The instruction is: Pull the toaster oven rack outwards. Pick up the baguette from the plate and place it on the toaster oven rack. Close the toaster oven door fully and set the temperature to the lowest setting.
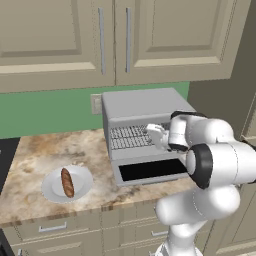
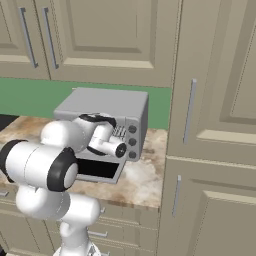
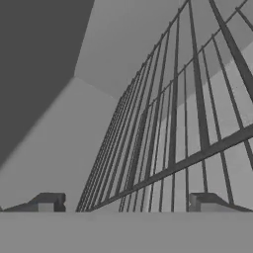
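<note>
The light-grey toaster oven (image 1: 142,106) (image 2: 105,102) stands on the counter with its door (image 1: 150,171) (image 2: 99,170) folded down flat, black glass up. Inside lies the silver wire rack (image 1: 127,136) (image 3: 170,133). My gripper (image 1: 151,132) (image 3: 126,202) reaches into the oven mouth at rack height and is open, its fingertips (image 3: 47,202) spread wide with the rack's front bars between them and nothing clamped. The brown baguette (image 1: 67,182) lies on the round plate (image 1: 50,192) on the counter, left of the oven. Three dark knobs (image 2: 132,141) run down the oven's right front.
Beige wall cabinets (image 1: 100,40) hang above the oven, and a tall cabinet (image 2: 215,125) stands at its right. A speckled counter (image 1: 60,150) stretches left to a dark cooktop edge (image 1: 6,160). Drawers (image 1: 55,227) sit below the counter.
</note>
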You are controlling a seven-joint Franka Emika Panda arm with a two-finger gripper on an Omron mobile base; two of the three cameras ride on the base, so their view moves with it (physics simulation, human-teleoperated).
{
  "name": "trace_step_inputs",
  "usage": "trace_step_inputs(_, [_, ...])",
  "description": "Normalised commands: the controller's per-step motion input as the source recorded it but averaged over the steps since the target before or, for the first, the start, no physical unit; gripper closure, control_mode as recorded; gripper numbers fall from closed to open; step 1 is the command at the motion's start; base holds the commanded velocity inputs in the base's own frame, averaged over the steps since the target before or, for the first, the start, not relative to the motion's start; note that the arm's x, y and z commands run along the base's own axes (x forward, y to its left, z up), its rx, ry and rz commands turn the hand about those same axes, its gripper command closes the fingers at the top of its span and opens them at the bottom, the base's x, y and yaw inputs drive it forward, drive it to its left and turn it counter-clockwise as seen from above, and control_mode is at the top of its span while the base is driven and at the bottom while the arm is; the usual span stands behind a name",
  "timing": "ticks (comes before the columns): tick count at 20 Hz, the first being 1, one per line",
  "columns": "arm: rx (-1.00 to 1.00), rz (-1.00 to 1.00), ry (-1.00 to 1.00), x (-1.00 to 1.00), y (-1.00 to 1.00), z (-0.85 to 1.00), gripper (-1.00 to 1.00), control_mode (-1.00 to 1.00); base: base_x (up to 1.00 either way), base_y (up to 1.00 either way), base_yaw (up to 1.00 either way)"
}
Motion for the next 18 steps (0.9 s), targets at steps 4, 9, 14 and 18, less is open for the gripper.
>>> trace_step_inputs(4, [0.00, 0.00, -0.02, -0.36, 0.16, -0.05, -1.00, -1.00, 0.00, 0.00, 0.00])
trace_step_inputs(9, [-0.02, 0.00, -0.01, -0.04, 0.14, -0.18, -1.00, -1.00, 0.00, 0.00, 0.00])
trace_step_inputs(14, [-0.02, -0.06, 0.00, 0.31, 0.04, -0.12, -1.00, -1.00, 0.00, 0.00, 0.00])
trace_step_inputs(18, [0.00, -0.10, 0.00, 0.31, 0.01, -0.13, -1.00, -1.00, 0.00, 0.00, 0.00])
